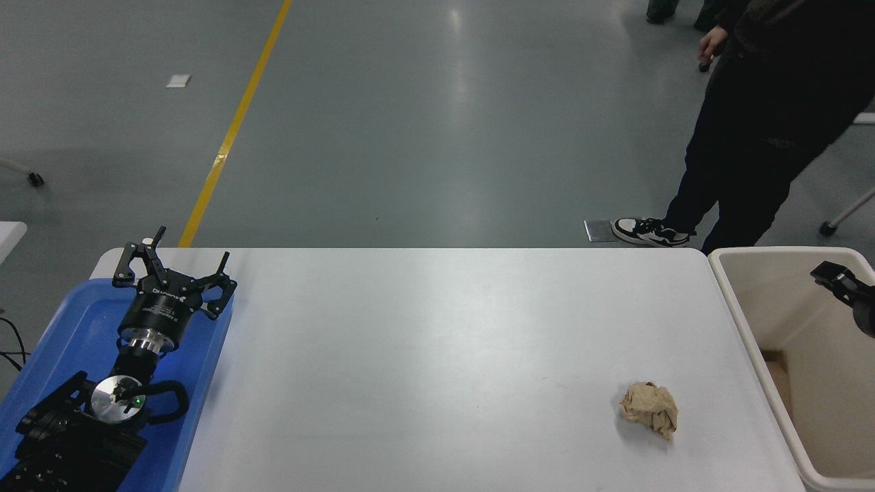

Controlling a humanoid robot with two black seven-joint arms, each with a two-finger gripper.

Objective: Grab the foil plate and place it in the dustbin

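Now: the foil plate cannot be seen; it is likely down inside the dustbin (779, 301), hidden by the near wall
Right gripper (839, 280): over the dustbin at the picture's right edge; only a bit shows, so I cannot tell if it is spread or pressed together
Left gripper (175, 268): spread wide, parked over the blue tray (75, 321)
Paper ball (649, 408): on the table (437, 355), near the dustbin
Might go wrong: the right arm could bump the dustbin rim and push it as it pulls back
Also: it could knock the paper ball if it swings low
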